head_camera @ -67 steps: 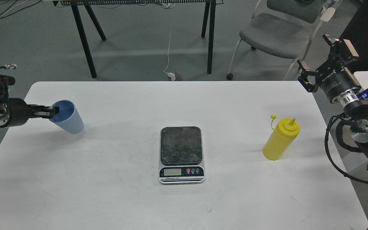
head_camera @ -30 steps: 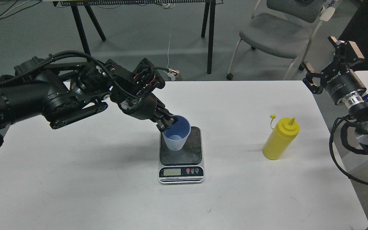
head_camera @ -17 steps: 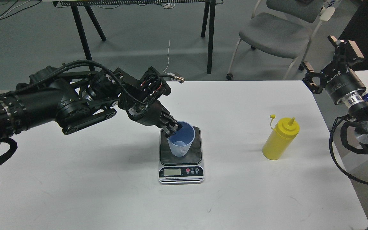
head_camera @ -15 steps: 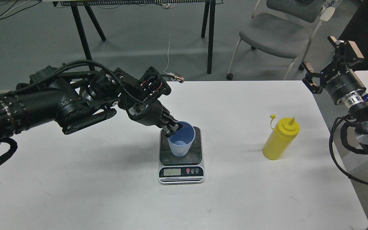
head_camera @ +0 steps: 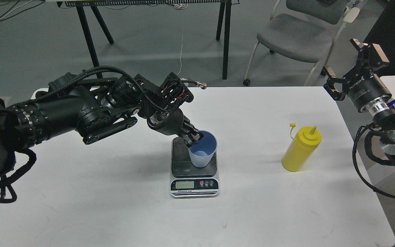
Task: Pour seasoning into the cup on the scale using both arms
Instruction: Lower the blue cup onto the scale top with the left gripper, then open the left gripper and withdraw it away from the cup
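The light blue ribbed cup [head_camera: 203, 151] stands upright on the dark platform of the scale [head_camera: 183, 161], near its right side. My left gripper [head_camera: 193, 138] is shut on the cup's left rim, one finger inside and one outside. The yellow squeeze bottle [head_camera: 301, 149] stands on the table to the right, its small tethered cap hanging off to the left of the nozzle. My right gripper [head_camera: 345, 63] is open and empty, raised off the table's far right corner, well above and behind the bottle.
The scale's silver front with display and buttons [head_camera: 194, 185] faces me. The white table [head_camera: 115, 212] ends just right of the bottle. A grey chair [head_camera: 297, 34] and black table legs [head_camera: 91, 44] stand on the floor behind.
My left arm carried the cup from the table's far left onto the scale and has shifted it a little right on the platform. The right gripper has barely moved.
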Controlling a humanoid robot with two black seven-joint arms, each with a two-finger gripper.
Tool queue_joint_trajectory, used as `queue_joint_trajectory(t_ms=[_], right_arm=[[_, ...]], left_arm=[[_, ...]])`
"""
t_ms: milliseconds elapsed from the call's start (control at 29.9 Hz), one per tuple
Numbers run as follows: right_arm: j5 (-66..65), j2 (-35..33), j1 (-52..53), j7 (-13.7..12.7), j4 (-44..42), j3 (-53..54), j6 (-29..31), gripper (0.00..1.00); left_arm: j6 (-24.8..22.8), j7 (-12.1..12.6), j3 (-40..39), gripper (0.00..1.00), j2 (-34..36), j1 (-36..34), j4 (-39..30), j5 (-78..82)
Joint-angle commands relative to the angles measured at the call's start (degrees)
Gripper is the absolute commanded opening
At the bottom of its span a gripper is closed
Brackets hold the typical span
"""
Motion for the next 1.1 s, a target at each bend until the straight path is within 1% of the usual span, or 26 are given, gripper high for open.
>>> queue_joint_trajectory(t_ms=[0, 100, 134, 267, 434, 568, 635, 701, 768, 835, 902, 1002, 1069], right_arm=[[0.0, 0.0, 0.0, 0.0, 0.2, -0.1, 0.0, 1.00], [0.0, 0.0, 0.1, 0.0, 0.2, -0.1, 0.0, 1.00], [0.0, 0.0, 0.1, 0.0, 0.2, -0.1, 0.0, 1.00], [0.0, 0.0, -0.1, 0.0, 0.2, -0.1, 0.0, 1.00], [0.0, 0.0, -0.2, 0.0, 0.2, 0.0, 0.0, 1.00], [0.7, -0.2, -0.2, 0.0, 0.2, 1.3, 0.0, 1.00], [3.9, -0.5, -0.4, 0.0, 0.2, 3.2, 0.0, 1.00], [11.2, -1.1, -2.2, 0.0, 0.2, 3.4, 0.0, 1.00], [17.1, -2.5, -3.9, -0.3, 0.5, 3.1, 0.0, 1.00], [21.6, -5.3, -5.5, -3.8, 2.6, 3.3, 0.0, 1.00], [26.2, -8.2, -8.5, -5.8, 6.8, 3.3, 0.0, 1.00], [31.3, -10.7, -14.1, -7.1, 13.0, 3.4, 0.0, 1.00], [33.3, -12.9, -17.8, -7.8, 17.7, 3.5, 0.0, 1.00]], left_arm=[[0.0, 0.0, -0.4, 0.35, -2.2, -0.2, 3.5, -3.0], [0.0, 0.0, -0.4, 0.71, -2.4, -0.3, 5.7, -4.7], [0.0, 0.0, -0.7, 0.80, -2.4, -0.3, 5.8, -4.9], [0.0, 0.0, -0.8, 0.85, -1.4, -1.8, 5.8, -6.9], [0.0, 0.0, -0.9, 0.88, 3.3, -9.0, 5.8, -14.2], [0.0, 0.0, -2.9, 0.89, 8.0, -15.6, 7.7, -30.9], [0.0, 0.0, -5.6, 0.89, 9.5, -16.7, 11.2, -43.0], [0.0, 0.0, -8.7, 0.89, 11.4, -16.5, 16.3, -56.0], [0.0, 0.0, -10.9, 0.89, 12.4, -15.1, 22.5, -69.1], [0.0, 0.0, -12.3, 0.89, 12.5, -11.2, 28.6, -81.8], [0.0, 0.0, -13.4, 0.89, 12.2, -6.4, 34.5, -93.0], [0.0, 0.0, -14.6, 0.89, 11.7, 0.2, 39.0, -102.7], [0.0, 0.0, -16.7, 0.89, 11.7, 4.7, 39.9, -105.7]])
